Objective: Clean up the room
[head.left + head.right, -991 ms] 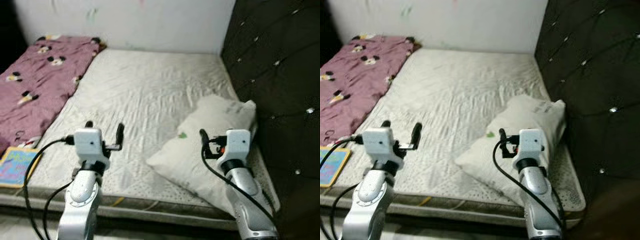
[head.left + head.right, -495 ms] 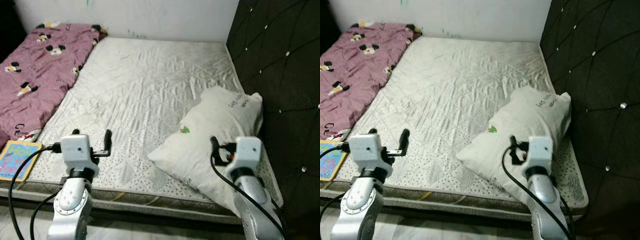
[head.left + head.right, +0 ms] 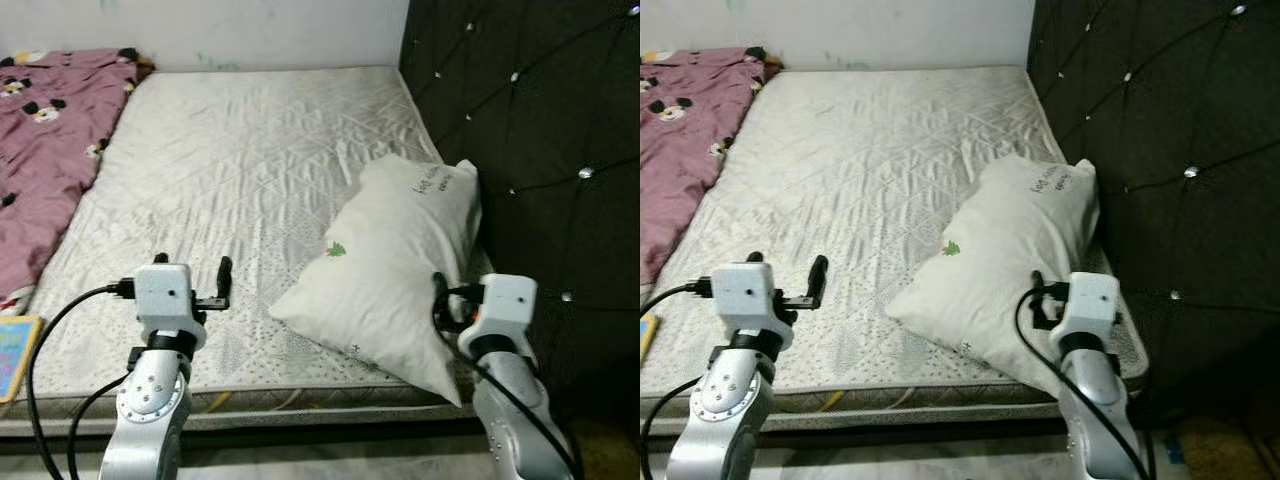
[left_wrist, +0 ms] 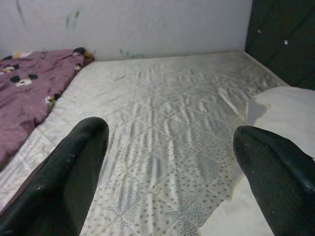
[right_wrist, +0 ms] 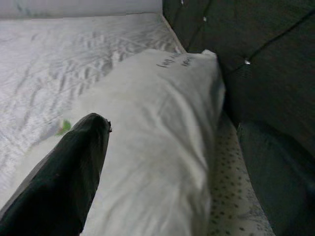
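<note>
A white pillow with a small green mark lies askew on the right side of the bare quilted mattress, against the dark headboard. My right gripper is open, low at the pillow's near right corner, its fingers spread either side of the pillow's end. My left gripper is open too, hovering over the mattress's front edge, left of the pillow and apart from it. A pink blanket printed with cartoon mice covers the bedding at the far left.
A dark tufted headboard walls off the right side. A white wall stands behind the bed. A colourful book lies at the front left edge. Black cables loop from both wrists.
The camera has swung right and come closer, so the pillow and headboard sit more central and the blanket has slid toward the left edge. Both grippers stay open at the bed's front edge.
</note>
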### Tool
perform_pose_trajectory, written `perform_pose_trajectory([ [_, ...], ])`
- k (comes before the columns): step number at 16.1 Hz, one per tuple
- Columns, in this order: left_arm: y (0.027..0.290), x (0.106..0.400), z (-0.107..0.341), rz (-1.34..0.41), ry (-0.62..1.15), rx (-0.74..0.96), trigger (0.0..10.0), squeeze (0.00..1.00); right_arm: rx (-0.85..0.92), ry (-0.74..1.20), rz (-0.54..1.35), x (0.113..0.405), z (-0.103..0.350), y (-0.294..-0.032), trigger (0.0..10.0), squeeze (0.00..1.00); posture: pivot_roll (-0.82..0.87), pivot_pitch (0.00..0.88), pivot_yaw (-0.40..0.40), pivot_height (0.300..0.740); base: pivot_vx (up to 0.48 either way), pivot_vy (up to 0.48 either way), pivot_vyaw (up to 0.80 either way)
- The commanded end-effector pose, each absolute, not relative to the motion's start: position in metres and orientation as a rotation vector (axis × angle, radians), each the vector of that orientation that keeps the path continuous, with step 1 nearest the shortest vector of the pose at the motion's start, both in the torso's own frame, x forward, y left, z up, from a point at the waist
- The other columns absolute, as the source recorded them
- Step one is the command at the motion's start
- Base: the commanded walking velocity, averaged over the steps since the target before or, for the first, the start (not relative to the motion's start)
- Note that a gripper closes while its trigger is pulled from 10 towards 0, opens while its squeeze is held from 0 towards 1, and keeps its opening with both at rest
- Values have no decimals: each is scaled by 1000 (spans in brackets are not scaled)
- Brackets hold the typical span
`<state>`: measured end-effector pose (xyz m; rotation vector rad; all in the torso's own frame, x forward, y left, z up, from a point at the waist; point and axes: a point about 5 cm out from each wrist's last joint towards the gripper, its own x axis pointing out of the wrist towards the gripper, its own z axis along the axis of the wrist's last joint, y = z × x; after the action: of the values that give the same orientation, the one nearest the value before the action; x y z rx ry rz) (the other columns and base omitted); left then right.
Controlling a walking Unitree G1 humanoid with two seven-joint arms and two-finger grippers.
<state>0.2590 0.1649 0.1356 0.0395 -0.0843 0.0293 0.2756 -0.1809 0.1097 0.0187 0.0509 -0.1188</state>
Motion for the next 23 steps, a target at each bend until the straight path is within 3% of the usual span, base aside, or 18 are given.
perform_pose_trajectory([
  [1,168,263,136,38,-87,62,10000,0,39,24,-103,279,114,-174,10000,0,2,118,97,740,0,0,0],
  [4,176,262,131,60,-87,90,10000,0,-48,-22,-89,278,120,-177,10000,0,-7,73,80,740,0,0,0],
  [6,184,253,123,77,-67,111,10000,0,1,-77,-48,273,125,-184,10000,0,-5,53,50,740,0,0,0],
  [11,205,226,108,144,-19,154,10000,0,-4,17,15,242,106,-195,10000,0,10,51,25,740,0,0,0],
  [13,194,242,114,122,-57,139,10000,0,28,6,25,247,102,-186,10000,0,11,0,48,740,0,0,0],
  [19,176,290,137,50,-166,124,10000,0,85,-100,1,292,119,-175,10000,0,-18,0,88,740,0,0,0],
  [23,171,292,137,68,-187,103,10000,0,94,-125,20,301,122,-171,10000,0,-8,0,57,740,0,0,0],
])
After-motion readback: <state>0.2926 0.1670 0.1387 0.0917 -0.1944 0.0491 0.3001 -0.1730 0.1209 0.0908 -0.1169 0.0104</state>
